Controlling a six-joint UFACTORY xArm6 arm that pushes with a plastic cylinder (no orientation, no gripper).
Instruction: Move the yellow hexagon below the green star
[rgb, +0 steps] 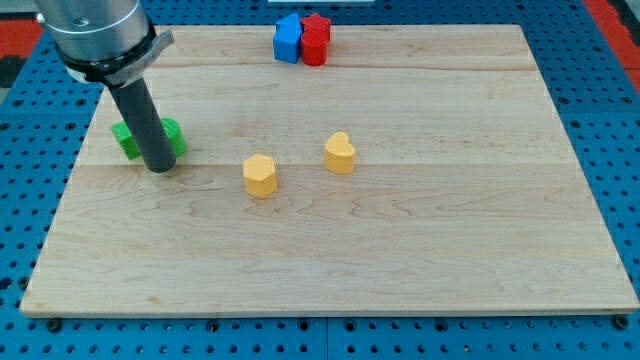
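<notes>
One short gap separates the tip (160, 168) from the yellow hexagon (260, 175), which lies to its right in the view, apart. The rod grasps nothing, standing just before the green star (148, 136).

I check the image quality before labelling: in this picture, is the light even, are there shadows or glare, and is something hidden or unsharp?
Camera view: light even and soft, no glare on the board; only faint shadows beside the yellow hexagon and yellow heart; blocks sharp; my tip and its rod cover parts of the green star and of a second green block beside it; the arm's top is cut off.
</notes>
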